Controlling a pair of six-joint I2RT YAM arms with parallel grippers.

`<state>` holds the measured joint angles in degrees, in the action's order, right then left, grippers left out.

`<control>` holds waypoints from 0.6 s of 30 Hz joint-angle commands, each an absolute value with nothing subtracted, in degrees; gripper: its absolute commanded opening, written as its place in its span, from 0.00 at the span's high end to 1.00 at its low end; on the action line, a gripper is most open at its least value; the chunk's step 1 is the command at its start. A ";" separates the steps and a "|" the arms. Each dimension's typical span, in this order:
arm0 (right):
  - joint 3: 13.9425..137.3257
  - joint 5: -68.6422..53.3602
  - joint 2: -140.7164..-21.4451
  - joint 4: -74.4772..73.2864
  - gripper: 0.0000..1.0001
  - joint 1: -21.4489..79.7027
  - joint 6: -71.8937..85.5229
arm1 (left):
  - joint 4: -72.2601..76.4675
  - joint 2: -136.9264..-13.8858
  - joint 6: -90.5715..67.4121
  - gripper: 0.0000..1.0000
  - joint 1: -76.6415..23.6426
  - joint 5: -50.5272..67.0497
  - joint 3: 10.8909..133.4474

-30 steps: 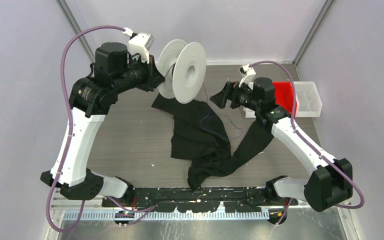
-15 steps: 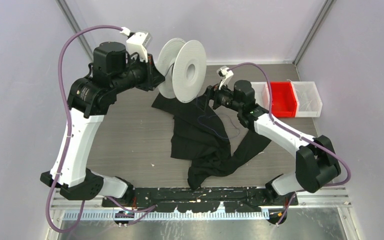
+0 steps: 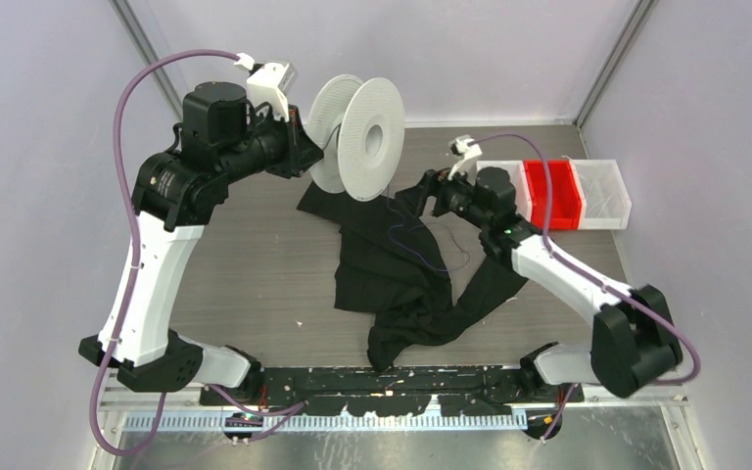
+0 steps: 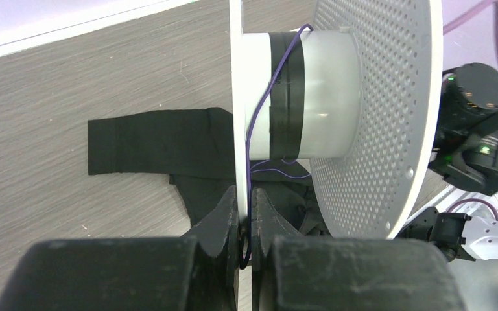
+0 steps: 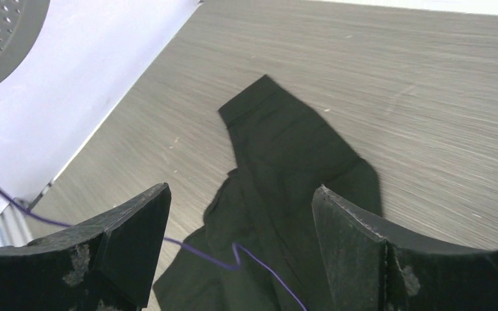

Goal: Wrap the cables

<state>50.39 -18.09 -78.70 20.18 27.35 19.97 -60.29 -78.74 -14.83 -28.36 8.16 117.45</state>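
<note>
A white perforated spool (image 3: 357, 137) is held up at the back of the table by my left gripper (image 3: 305, 147). In the left wrist view the jaws (image 4: 245, 194) are shut on the spool's thin flange (image 4: 235, 97), and the thin purple cable (image 4: 254, 126) runs down from the hub (image 4: 318, 97) between the fingers. The cable hangs off the spool and loops over the table (image 3: 467, 257). My right gripper (image 3: 413, 199) is open just right of the spool. The cable (image 5: 204, 256) crosses the gap between its fingers (image 5: 240, 194) without being gripped.
A large black cloth (image 3: 392, 274) lies crumpled over the table's middle, under the loose cable. A red bin (image 3: 553, 191) and a clear bin (image 3: 602, 191) stand at the right. Grey walls close in the back and both sides.
My right arm swung left from beside the red bin toward the spool, then eased back slightly right and lower. The left arm and spool have not moved.
</note>
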 commanded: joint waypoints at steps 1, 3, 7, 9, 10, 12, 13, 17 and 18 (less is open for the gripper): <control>47.89 -12.93 -69.15 16.65 0.14 25.51 16.93 | -55.10 -77.71 -15.27 1.00 -27.95 9.05 120.07; 47.28 -12.75 -66.34 13.19 0.14 25.49 15.62 | -55.06 -77.47 -15.15 1.00 -27.95 8.93 119.99; 46.99 -12.37 -61.70 7.86 0.12 25.58 14.34 | -54.56 -76.93 -15.12 1.00 -27.91 9.12 119.18; 47.00 -12.27 -60.01 6.14 0.11 25.55 13.94 | -54.21 -76.76 -15.12 1.00 -27.95 9.41 118.69; 47.37 -12.22 -59.20 5.15 0.11 25.52 13.71 | -54.15 -76.73 -15.12 1.00 -27.95 9.65 118.59; 48.10 -13.35 -58.63 3.48 0.10 25.52 13.20 | -53.74 -76.62 -15.11 1.00 -27.95 9.65 117.94; 48.60 -14.15 -58.62 2.49 0.10 25.53 12.94 | -53.49 -76.48 -15.12 1.00 -27.93 9.67 117.56; 49.89 -17.53 -59.09 0.45 0.10 25.57 12.07 | -52.97 -76.40 -15.27 1.00 -27.95 9.59 116.72; 50.10 -18.70 -59.33 -1.02 0.10 25.61 11.97 | -52.80 -76.45 -15.32 1.00 -27.95 9.63 116.60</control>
<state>47.31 -14.74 -59.42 2.61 25.34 13.85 -59.77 -78.72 -14.81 -28.36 8.21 116.38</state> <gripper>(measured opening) 0.901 0.048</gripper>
